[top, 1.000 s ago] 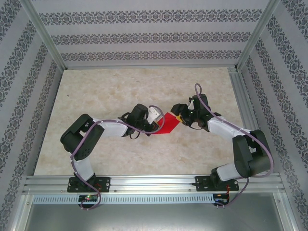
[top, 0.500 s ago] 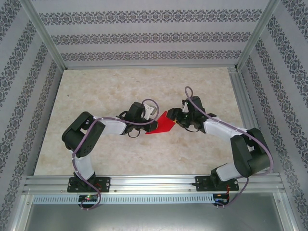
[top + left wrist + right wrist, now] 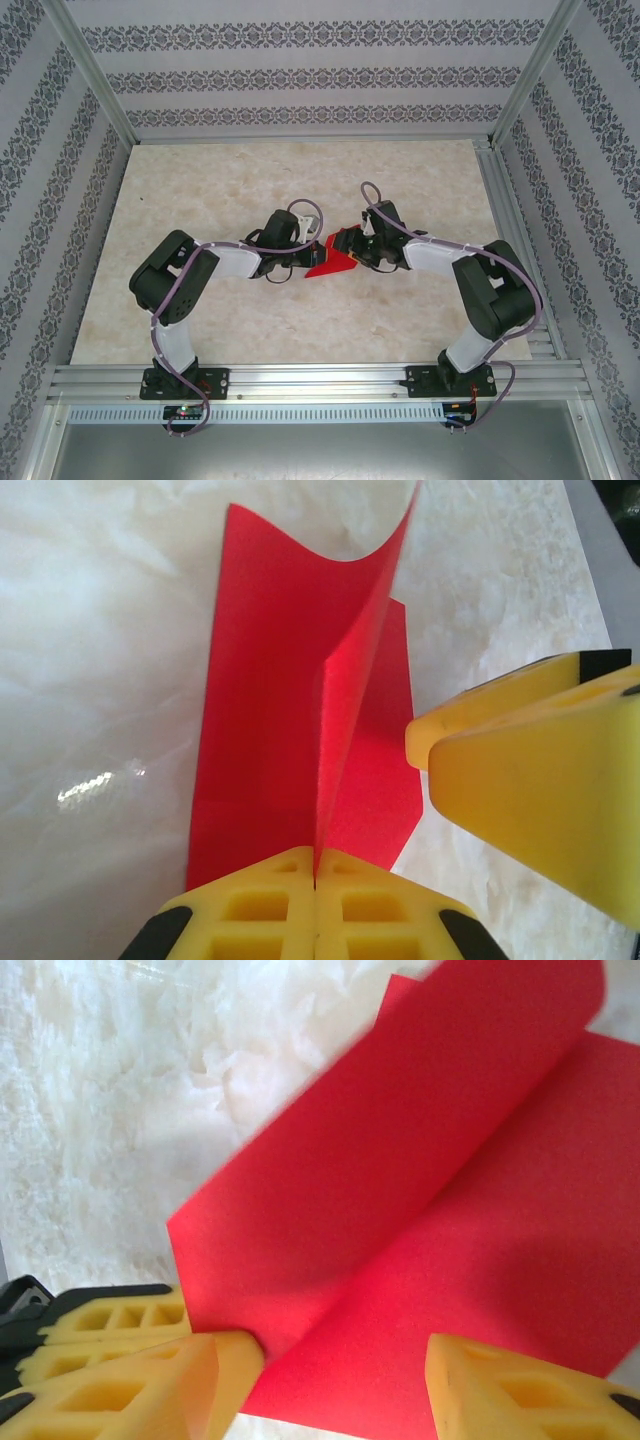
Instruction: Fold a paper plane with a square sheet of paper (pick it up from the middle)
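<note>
The red sheet of paper lies folded at mid-table, one flap standing up from a crease. In the left wrist view my left gripper is shut on the near end of that upright flap of the paper. My right gripper meets it from the right. In the right wrist view the right gripper is open over the paper's near edge. Its left fingertip touches the foot of the raised flap, and the other fingertip stands apart above the flat part.
The marble tabletop has bare room all round the two grippers. Patterned walls and metal frame posts close the back and sides. An aluminium rail runs along the near edge by the arm bases.
The right arm has swung left and its gripper has come onto the paper beside the left gripper. The paper has shifted slightly left and stands more bunched. The left gripper keeps its hold.
</note>
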